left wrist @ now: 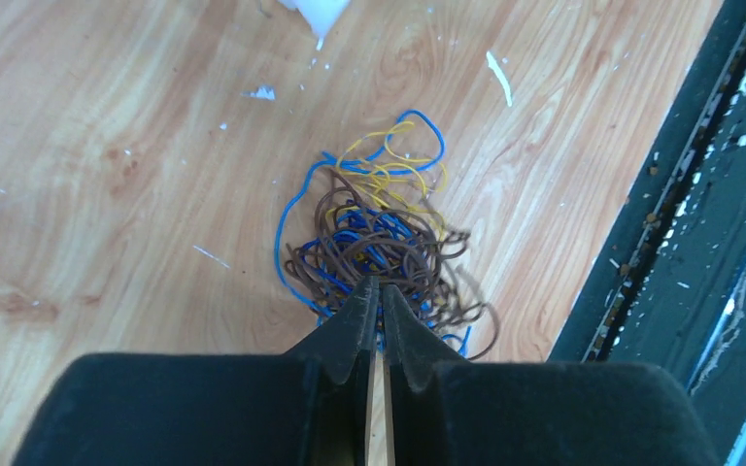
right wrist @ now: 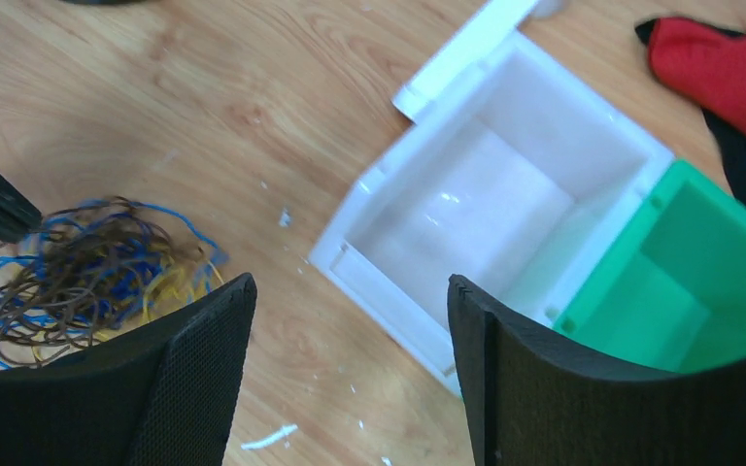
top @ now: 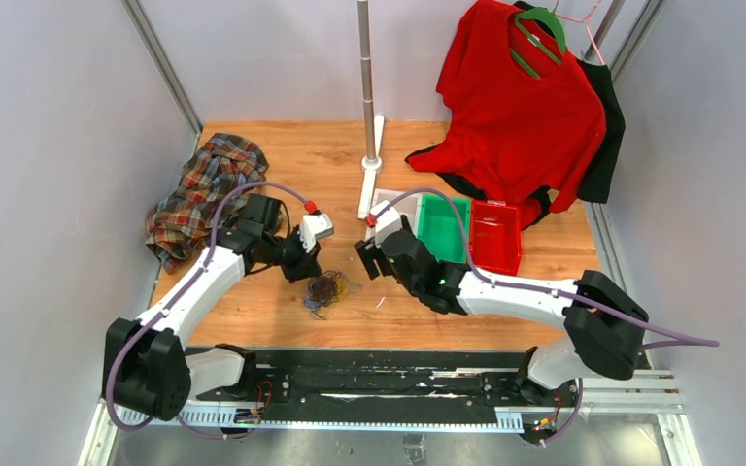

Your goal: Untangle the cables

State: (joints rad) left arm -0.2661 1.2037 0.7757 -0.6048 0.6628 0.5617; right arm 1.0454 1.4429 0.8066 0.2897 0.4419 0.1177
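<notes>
Low in the centre of the overhead view, the cables (top: 325,288) lie as a small dark wad on the wood-grain table (top: 427,146), between the two grippers. The left wrist view resolves them: thin glossy loops of brown, blue and yellow. There the left gripper (left wrist: 374,291), with matte black wedge-shaped fingers, is closed to a hairline slit and nips strands at the wad's lower edge. In the right wrist view, the right gripper (right wrist: 350,374) is spread wide and holds nothing. Its pads (right wrist: 194,388) are finely textured. It hangs above a smooth white bin (right wrist: 350,233) touching a green bin (right wrist: 699,262).
</notes>
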